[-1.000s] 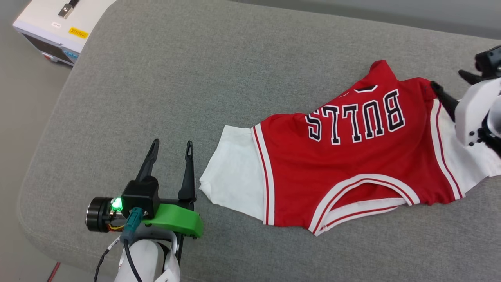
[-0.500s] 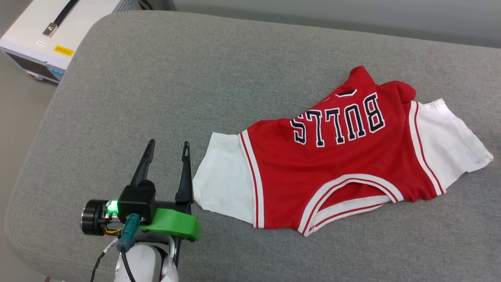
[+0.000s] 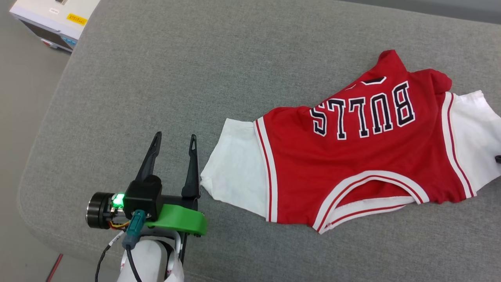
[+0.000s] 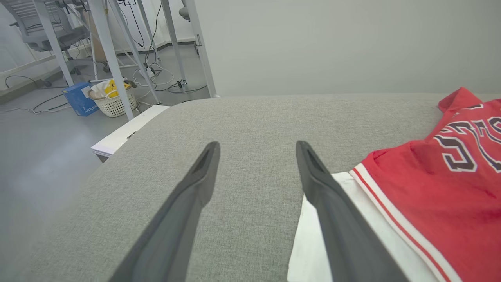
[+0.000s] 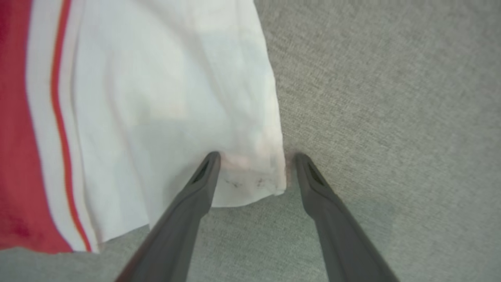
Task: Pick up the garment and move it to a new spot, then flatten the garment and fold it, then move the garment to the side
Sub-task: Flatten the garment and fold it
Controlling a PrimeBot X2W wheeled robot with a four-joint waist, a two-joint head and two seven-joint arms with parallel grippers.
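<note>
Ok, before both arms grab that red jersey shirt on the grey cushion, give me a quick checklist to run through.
1. The left gripper is open: ok.
2. The right gripper is open: ok.
3. The right white sleeve corner lies between the right gripper's fingers: ok.
4. The left gripper is over the left white sleeve: not ok, it sits beside the edge.
5. The red jersey T-shirt lies flat on the grey fabric cushion: not ok, its far edge is bunched.
6. Right fingertips touch the fabric: cannot tell.

We see our left pincer [image 4: 257, 145] standing wide open over the grey fabric table [image 4: 254, 117]. One finger crosses the white sleeve of the garment [image 4: 430, 203], whose red body lies at the view's right; a white basket [image 4: 113, 105] sits on the floor beyond
</note>
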